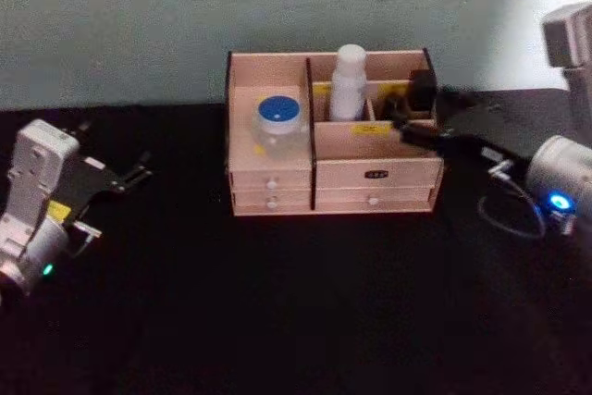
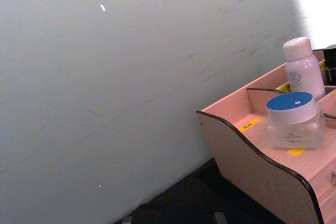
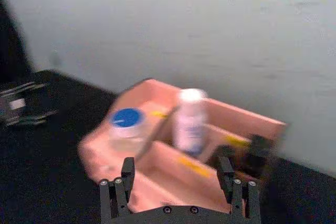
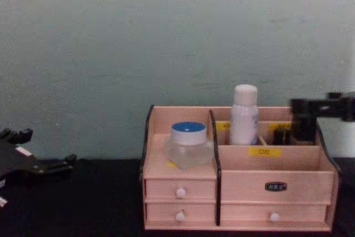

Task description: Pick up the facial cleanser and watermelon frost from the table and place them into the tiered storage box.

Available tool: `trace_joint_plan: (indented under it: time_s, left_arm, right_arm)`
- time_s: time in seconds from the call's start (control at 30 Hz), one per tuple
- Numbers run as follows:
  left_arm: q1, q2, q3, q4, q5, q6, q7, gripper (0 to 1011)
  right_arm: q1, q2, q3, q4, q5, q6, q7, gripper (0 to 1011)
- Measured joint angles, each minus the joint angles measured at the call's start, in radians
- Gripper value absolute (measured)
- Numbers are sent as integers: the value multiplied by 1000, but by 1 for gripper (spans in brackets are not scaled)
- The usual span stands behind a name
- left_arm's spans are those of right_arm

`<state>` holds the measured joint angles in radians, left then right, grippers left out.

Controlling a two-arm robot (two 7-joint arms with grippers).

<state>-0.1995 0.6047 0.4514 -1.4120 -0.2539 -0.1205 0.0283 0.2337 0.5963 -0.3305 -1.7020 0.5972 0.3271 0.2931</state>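
The tiered storage box (image 1: 277, 176) stands at the back middle of the black table. A clear jar with a blue lid (image 1: 281, 124) rests on its left step, and a white bottle (image 1: 349, 82) stands upright in the middle compartment. These are the facial cleanser and watermelon frost; I cannot tell which is which. My right gripper (image 1: 408, 108) hovers at the box's right compartments, open and holding nothing, with its fingers (image 3: 122, 182) spread wide. My left gripper (image 1: 128, 176) is parked far left, open. The left wrist view shows the jar (image 2: 293, 119) and bottle (image 2: 303, 69).
A pale wall rises right behind the box (image 4: 238, 184). A dark small item (image 4: 282, 135) sits in the box's right rear compartment. A loose cable (image 1: 514, 214) loops in the air below my right arm's wrist. Bare black table (image 1: 305, 312) lies in front.
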Motion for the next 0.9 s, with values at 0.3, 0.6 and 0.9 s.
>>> trace_joint_plan:
  time_s: [0.3,0.6,0.9]
  left_arm:
    - [0,0,0,0,0,0,0,1001]
    - [0,0,0,0,0,0,0,1001]
    - [0,0,0,0,0,0,0,1001]
  right_arm:
    - [-131,-18,185,-82,-74,-53,-272,1000]
    - [-208,-120,146,41,-248,-170,-446,1000]
    - [-190,-184,111,172,-327,-190,-497,1000]
